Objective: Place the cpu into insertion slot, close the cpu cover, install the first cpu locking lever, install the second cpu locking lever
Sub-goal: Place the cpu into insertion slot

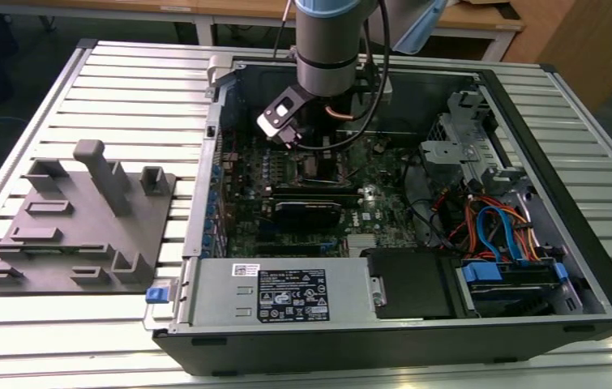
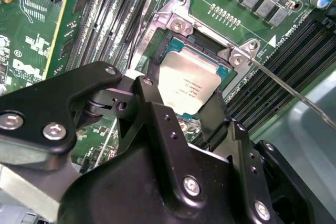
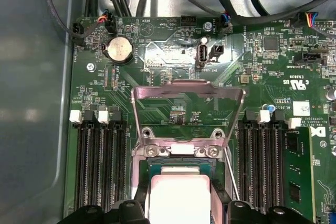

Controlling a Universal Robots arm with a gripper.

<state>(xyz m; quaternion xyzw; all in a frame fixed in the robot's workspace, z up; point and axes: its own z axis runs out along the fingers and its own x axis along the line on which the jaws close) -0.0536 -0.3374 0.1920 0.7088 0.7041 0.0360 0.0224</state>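
Exterior view: the arm (image 1: pixel 327 40) reaches down into the open computer case (image 1: pixel 565 121) in the upper middle of the frame. A grey holder plate (image 1: pixel 79 227) lies on the slatted table (image 1: pixel 121 81) at the exterior view's left. Second wrist view: the gripper (image 2: pixel 186 95) clasps the cpu (image 2: pixel 191 80) by two opposite edges, over the insertion slot (image 2: pixel 202 43). First wrist view: the cpu cover (image 3: pixel 189 88) stands swung open, with green circuit board (image 3: pixel 173 51) showing through its window.

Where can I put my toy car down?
On the bare slatted table at the exterior view's left, between the grey holder block and the table's edges. Inside the computer case it's crowded: wires, circuit board, and the tool at the cpu.
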